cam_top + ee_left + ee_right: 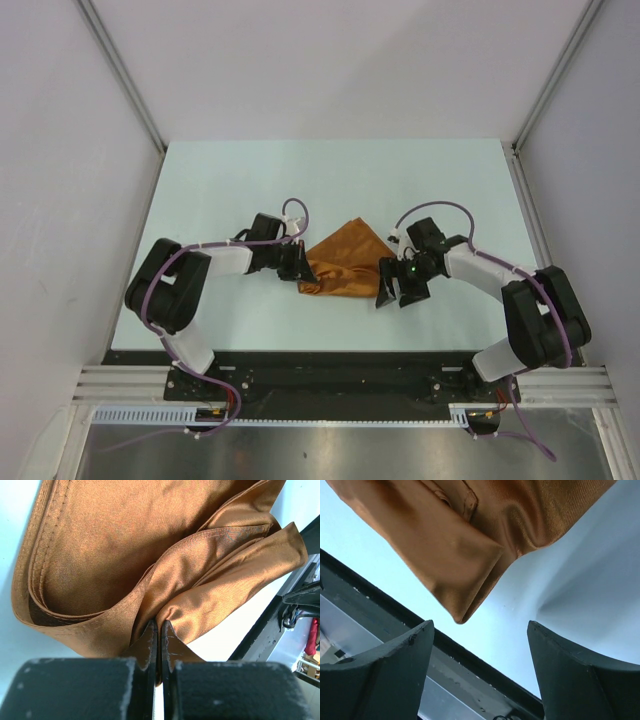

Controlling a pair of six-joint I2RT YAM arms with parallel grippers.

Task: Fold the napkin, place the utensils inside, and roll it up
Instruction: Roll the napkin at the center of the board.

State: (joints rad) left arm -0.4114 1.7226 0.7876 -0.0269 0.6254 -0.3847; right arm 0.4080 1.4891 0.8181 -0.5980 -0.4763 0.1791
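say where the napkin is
Top view: the napkin lies central on the table, left end pinched in the left gripper, the open right gripper just off its right end.

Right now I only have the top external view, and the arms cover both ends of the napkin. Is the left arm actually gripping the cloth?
Observer: Yes. In the left wrist view, the left fingers are shut on a fold of the napkin, pinched right at their tips.
Operator: And on the right side, is anything held?
Observer: No. In the right wrist view, the right fingers stand wide apart with nothing between them. The napkin's folded corner sits just ahead of the gap, touching neither finger.
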